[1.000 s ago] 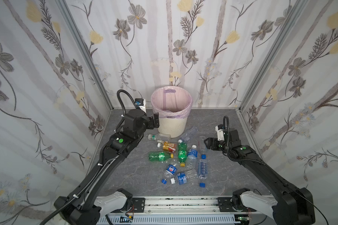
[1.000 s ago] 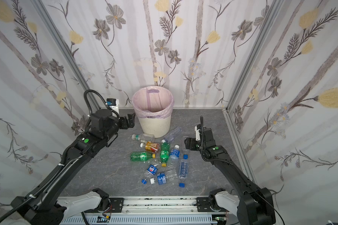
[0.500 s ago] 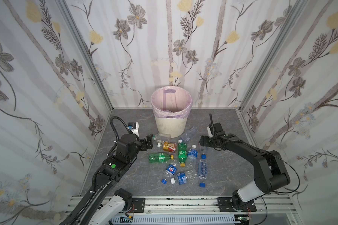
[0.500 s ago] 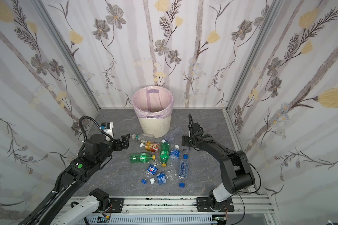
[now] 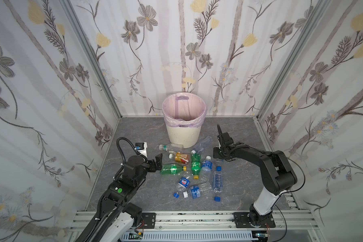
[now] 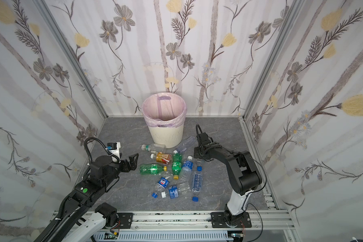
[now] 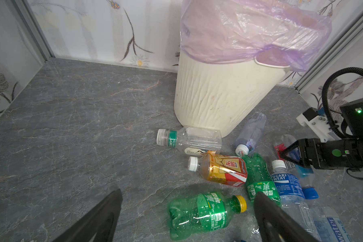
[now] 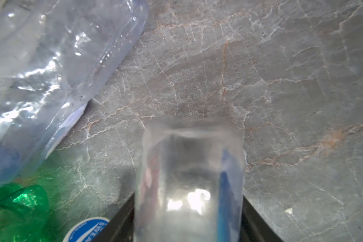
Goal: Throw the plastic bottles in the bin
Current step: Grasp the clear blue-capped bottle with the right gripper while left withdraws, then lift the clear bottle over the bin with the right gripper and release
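Note:
The bin [image 5: 183,134] [image 6: 166,134] [image 7: 218,100] stands at the back with a lilac liner. Several plastic bottles lie on the grey floor in front of it. My left gripper [image 5: 158,161] [image 6: 134,161] [image 7: 188,192] is open and raised above the floor, just left of a lying green bottle [image 5: 172,168] [image 7: 203,213] without touching it. My right gripper [image 5: 217,156] [image 6: 197,156] [image 8: 188,201] is down at the pile's right edge, shut on a clear bottle [image 8: 189,167] [image 7: 285,144] with a red and blue label.
An orange-red labelled bottle [image 5: 181,157], a second green bottle [image 5: 195,164] and blue-labelled bottles [image 5: 205,167] lie packed together. Two clear bottles [image 5: 171,147] [image 5: 202,144] rest against the bin's foot. Bottles with blue caps [image 5: 217,198] lie near the front. Walls close three sides.
The left arm came down from beside the bin's rim to hover above the floor by the green bottle. The right arm swung in to the pile and its jaws closed on the clear bottle.

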Robot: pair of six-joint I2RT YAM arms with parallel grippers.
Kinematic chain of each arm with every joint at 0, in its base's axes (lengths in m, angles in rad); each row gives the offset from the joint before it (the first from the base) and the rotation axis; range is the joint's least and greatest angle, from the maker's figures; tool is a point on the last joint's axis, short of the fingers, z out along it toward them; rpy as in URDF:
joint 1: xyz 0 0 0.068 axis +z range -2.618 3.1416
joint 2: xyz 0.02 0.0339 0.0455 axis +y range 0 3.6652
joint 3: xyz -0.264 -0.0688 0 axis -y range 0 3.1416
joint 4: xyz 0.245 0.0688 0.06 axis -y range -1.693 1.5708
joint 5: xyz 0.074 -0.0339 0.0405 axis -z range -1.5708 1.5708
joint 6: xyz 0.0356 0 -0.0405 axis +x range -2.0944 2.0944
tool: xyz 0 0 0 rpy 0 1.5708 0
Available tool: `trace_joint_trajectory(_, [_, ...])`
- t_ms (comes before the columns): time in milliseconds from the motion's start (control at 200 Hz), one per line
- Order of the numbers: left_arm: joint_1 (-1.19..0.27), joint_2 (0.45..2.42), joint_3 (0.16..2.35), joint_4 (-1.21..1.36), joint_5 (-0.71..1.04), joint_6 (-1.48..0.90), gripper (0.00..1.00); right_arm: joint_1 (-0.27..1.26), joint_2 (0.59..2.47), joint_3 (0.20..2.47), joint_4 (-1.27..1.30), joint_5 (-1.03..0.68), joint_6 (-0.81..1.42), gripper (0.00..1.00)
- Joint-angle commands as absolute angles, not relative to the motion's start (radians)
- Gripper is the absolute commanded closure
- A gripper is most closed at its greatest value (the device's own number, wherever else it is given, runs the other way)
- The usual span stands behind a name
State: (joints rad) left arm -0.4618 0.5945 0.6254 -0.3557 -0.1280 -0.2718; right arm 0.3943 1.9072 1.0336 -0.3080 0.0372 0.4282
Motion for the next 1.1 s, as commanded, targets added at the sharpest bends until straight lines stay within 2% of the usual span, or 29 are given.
trace_joint_trajectory(0, [-0.459, 0.582, 0.608, -0.339, -0.143, -0.304, 0.0, 0.405, 1.863, 1.026, -0.285, 0.082, 0.425, 0.45])
trace_joint_trajectory(195, [-0.459, 0.57, 0.586, -0.339, -0.161, -0.316, 0.0, 0.441, 1.716, 1.033, -0.309, 0.078, 0.368, 0.49])
trace_joint_trajectory(270, [-0.458, 0.563, 0.583, -0.339, -0.168, -0.317, 0.0, 0.45, 1.644, 1.041, -0.316, 0.054, 0.349, 0.54])
trace_joint_trajectory(610, [-0.459, 0.576, 0.581, -0.339, -0.149, -0.298, 0.0, 0.498, 1.356, 1.121, -0.277, -0.245, 0.254, 0.56])
trace_joint_trajectory(745, [-0.459, 0.595, 0.605, -0.339, -0.116, -0.29, 0.0, 0.503, 1.452, 1.3, -0.166, -0.337, 0.287, 0.56])
trace_joint_trajectory(884, [-0.459, 0.63, 0.632, -0.337, -0.061, -0.275, 0.0, 0.509, 1.755, 1.674, -0.1, -0.327, 0.374, 0.57])
trace_joint_trajectory(909, [-0.459, 0.637, 0.636, -0.337, -0.052, -0.272, 0.0, 0.508, 1.809, 1.741, -0.085, -0.319, 0.399, 0.54])
trace_joint_trajectory(969, [-0.459, 0.659, 0.638, -0.336, -0.04, -0.272, 0.0, 0.507, 1.936, 1.928, -0.065, -0.293, 0.448, 0.4])
trace_joint_trajectory(1029, [-0.459, 0.677, 0.64, -0.336, -0.018, -0.269, 0.0, 0.505, 2.042, 2.085, -0.081, -0.272, 0.479, 0.18])
trace_joint_trajectory(1099, [-0.459, 0.689, 0.64, -0.337, -0.009, -0.274, 0.0, 0.505, 2.088, 2.161, -0.084, -0.291, 0.498, 0.09])
